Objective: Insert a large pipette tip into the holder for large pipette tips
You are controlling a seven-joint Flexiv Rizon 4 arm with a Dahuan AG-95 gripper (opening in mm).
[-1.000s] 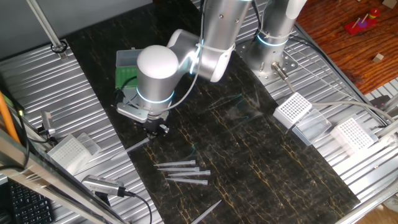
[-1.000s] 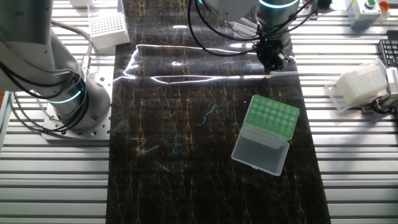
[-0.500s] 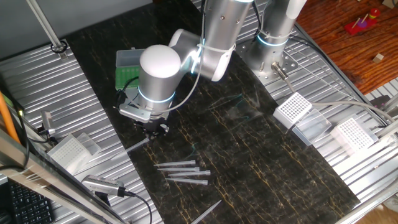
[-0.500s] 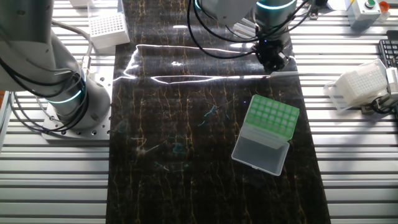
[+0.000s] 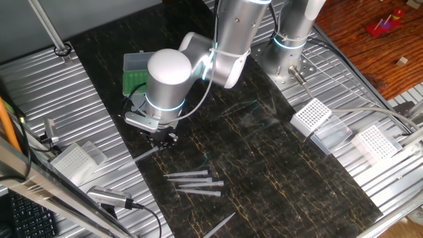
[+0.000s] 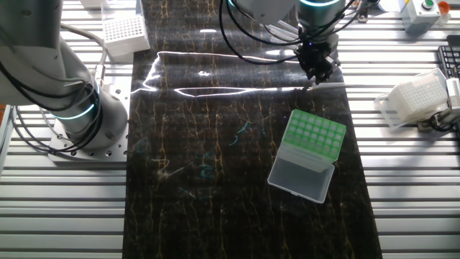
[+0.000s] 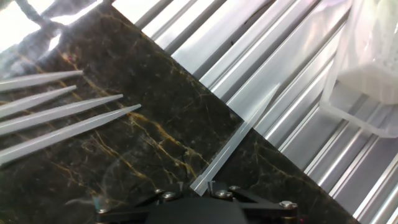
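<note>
We read the gripper [image 5: 163,139] as low over the counter [image 5: 277,172], right above the wide end of one large pipette tip [image 7: 239,135]. That tip lies flat, its point reaching off the dark mat edge onto the ribbed metal. Fingers are slightly apart, not pinching.

Holder for large pipette tips [image 6: 314,136] sits near, lid hinged open, green rack exposed.

Handling, our judgement: thin hollow plastic, very light, smooth, likely to skate or roll if nudged. The fine point looks prone to bending. Best taken at the thick collar end, fingers across the shaft, modest squeeze. Four spare tips [image 7: 59,111] lie together, well apart from this one.
</note>
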